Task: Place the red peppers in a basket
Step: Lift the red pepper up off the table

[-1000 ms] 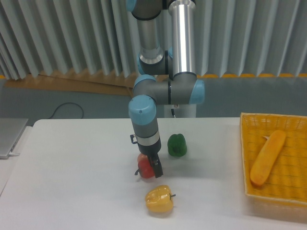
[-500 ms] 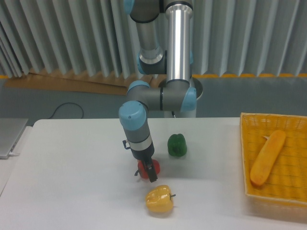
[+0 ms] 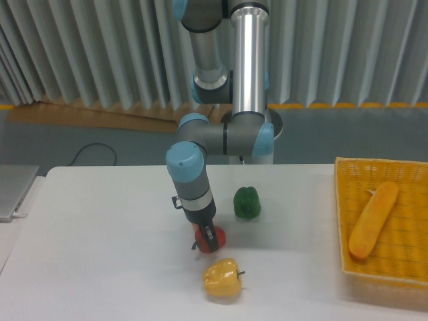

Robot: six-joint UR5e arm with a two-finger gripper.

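The red pepper (image 3: 217, 237) rests on the white table, near the middle, just above the yellow pepper. My gripper (image 3: 208, 241) is down on it, its dark fingers straddling the pepper and covering most of its left side. The fingers look closed against the pepper, though the contact itself is hard to see. The yellow-orange woven basket (image 3: 344, 221) stands at the right edge of the table, well away from the gripper.
A green pepper (image 3: 247, 202) sits just right of and behind the gripper. A yellow pepper (image 3: 223, 279) lies right in front of it. A long orange vegetable (image 3: 373, 219) lies in the basket. A grey device (image 3: 13, 190) sits at the left table edge.
The arm swung left and lowered over the last second. The gripper settled onto the red pepper, which shifted slightly right on the table.
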